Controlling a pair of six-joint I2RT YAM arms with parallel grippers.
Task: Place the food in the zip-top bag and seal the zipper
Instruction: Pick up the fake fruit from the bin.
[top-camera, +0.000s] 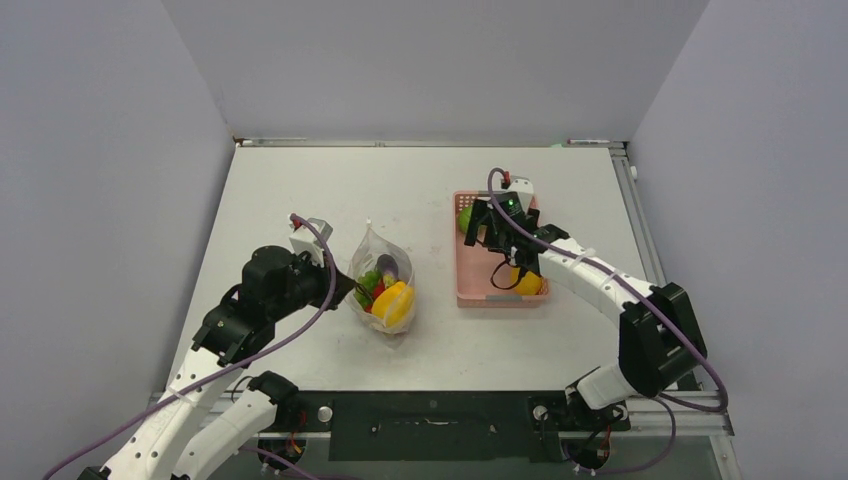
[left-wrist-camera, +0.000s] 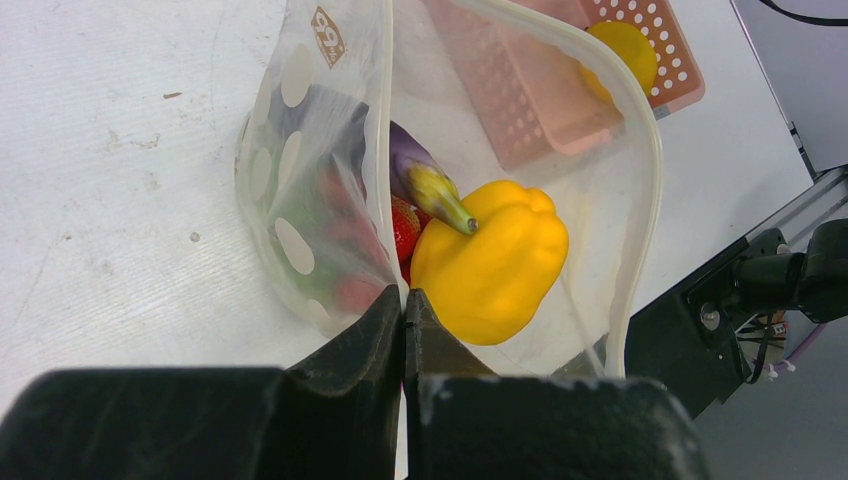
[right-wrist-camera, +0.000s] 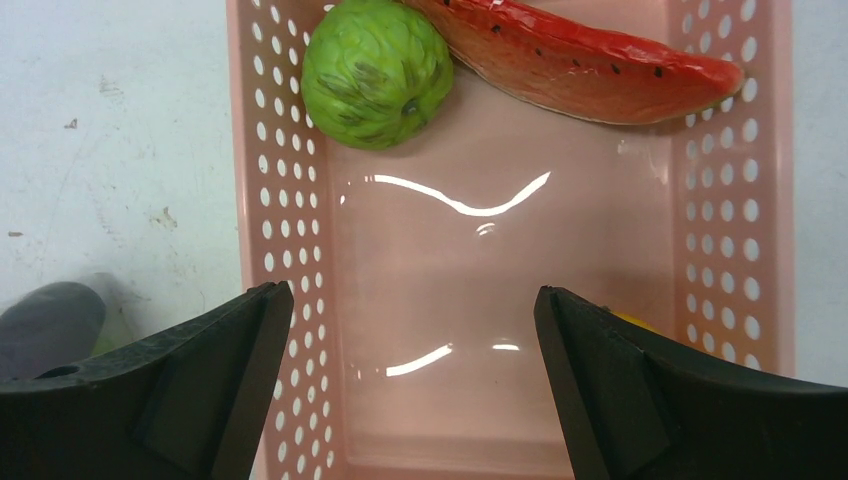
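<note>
The clear zip-top bag (top-camera: 385, 275) with white polka dots (left-wrist-camera: 300, 200) lies open at table centre-left. Inside it lie a yellow pepper (left-wrist-camera: 495, 265), a purple eggplant (left-wrist-camera: 420, 175) and a red piece (left-wrist-camera: 403, 228). My left gripper (left-wrist-camera: 405, 300) is shut on the bag's mouth edge, and the zipper (left-wrist-camera: 650, 180) strip curves open on the far side. My right gripper (right-wrist-camera: 410, 295) hangs open over the pink basket (right-wrist-camera: 285, 200) with nothing between its fingers. A green round fruit (right-wrist-camera: 375, 70) and a red watermelon slice (right-wrist-camera: 590, 55) lie ahead of it. A lemon (top-camera: 527, 283) sits at the basket's near end.
The pink basket (top-camera: 465, 290) stands right of the bag, about a hand's width away. The right arm (top-camera: 600, 280) stretches over the middle of the basket's right side. Grey walls enclose the table on three sides.
</note>
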